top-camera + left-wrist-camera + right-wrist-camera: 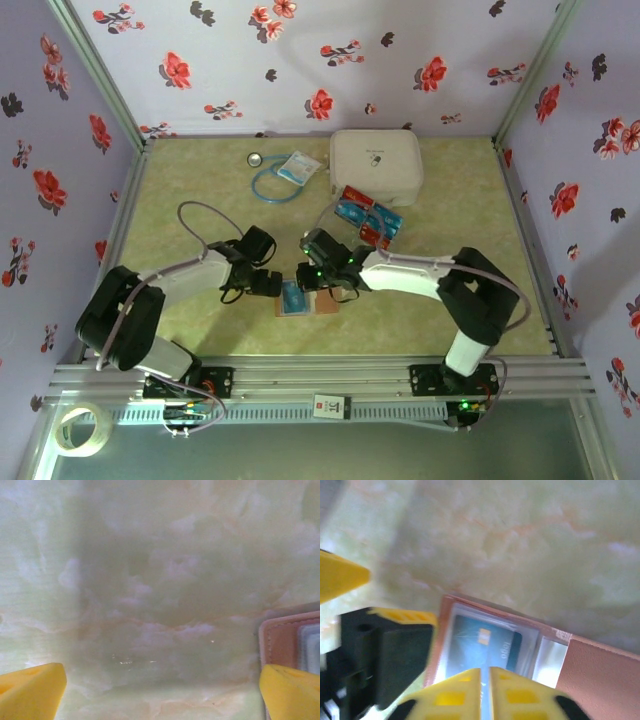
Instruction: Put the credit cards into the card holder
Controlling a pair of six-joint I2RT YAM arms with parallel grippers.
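The right gripper (485, 674) is all but closed, with only a thin slit between its yellow fingertips. They hang over a blue card (485, 644). Whether they pinch or touch it cannot be told. The card lies flat inside a clear sleeve (547, 656) of the holder (600, 675), which lies open on the table (170, 180) between the two arms. Its pinkish-brown flap spreads to the right of the sleeve in the right wrist view.

The left gripper (162, 681) stands wide open and holds nothing. One of its fingers (292, 690) sits just over the holder's stitched edge; the other hangs over bare table, well apart from it. In the right wrist view a left finger shows just beside the holder's left edge, opposite the right fingertips.

From above, both grippers meet over the holder, left on its left side, right on its upper right.

Farther back, the loose cards (368, 218), red and blue, lie in a small heap beyond the right gripper. Just behind them sits a white case (375, 165), near the back wall.
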